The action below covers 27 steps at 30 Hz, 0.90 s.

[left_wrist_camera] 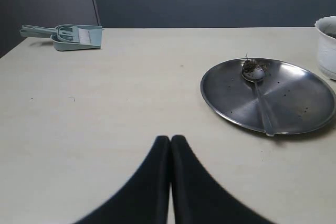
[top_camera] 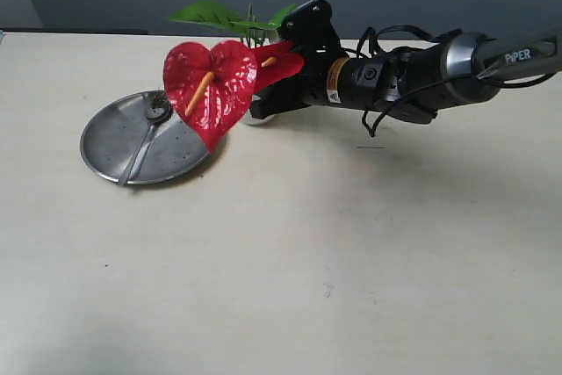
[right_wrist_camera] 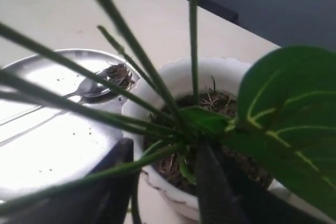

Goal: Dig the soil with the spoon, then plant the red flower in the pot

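The right claw sits at the pot, low over its near rim. Its jaws stand open, wider apart than the thin green stems of the flower that run between them, so it appears to have no grip on them. Just past the fingertips the stems go down into the soil, which fills the pot. The red bloom leans away from the claw, out over the plate beyond the pot. The spoon lies on that plate with a small clump of soil in its bowl, apart from either claw.

The left claw is closed on nothing, low over bare tabletop, with the plate well ahead of it.

Judging from this, the digging looks done and the spoon is set aside. The flower seems planted, though it tilts. What is probably left is to draw the right claw clear of the stems without dragging them, and to see whether the flower stands alone.
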Available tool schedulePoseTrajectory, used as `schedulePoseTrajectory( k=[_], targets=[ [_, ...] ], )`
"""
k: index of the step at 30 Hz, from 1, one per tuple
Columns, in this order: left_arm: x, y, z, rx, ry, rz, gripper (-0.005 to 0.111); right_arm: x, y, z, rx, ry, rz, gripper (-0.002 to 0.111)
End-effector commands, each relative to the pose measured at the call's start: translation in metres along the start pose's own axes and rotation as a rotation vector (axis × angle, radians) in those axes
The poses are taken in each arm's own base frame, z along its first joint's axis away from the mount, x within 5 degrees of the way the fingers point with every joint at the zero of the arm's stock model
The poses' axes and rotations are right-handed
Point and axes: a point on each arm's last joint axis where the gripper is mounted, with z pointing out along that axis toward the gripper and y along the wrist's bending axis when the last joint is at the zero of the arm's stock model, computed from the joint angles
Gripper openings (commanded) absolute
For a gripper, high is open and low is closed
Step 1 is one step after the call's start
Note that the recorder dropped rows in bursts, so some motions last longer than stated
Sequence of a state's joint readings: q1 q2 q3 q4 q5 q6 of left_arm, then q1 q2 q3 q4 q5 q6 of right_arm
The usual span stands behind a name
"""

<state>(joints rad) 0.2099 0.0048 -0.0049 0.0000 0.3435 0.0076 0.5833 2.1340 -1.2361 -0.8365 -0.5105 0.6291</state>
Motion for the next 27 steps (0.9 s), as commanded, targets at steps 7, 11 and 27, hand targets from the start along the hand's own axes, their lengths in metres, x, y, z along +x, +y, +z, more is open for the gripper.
schedulePoseTrajectory(
  k=[7,11,27],
  targets=[
    [0.001,0.000,0.000,0.005,-0.009,0.001,0.000,-0.021,-0.003,-0.012,0.046,-0.009,-0.026,0.038],
    [0.001,0.000,0.000,0.005,-0.009,0.001,0.000,-0.030,-0.002,-0.017,0.049,-0.030,-0.038,0.038],
    [0.001,0.000,0.000,0.005,-0.009,0.001,0.000,-0.031,-0.002,-0.019,0.047,-0.021,-0.072,0.039]
  ],
)
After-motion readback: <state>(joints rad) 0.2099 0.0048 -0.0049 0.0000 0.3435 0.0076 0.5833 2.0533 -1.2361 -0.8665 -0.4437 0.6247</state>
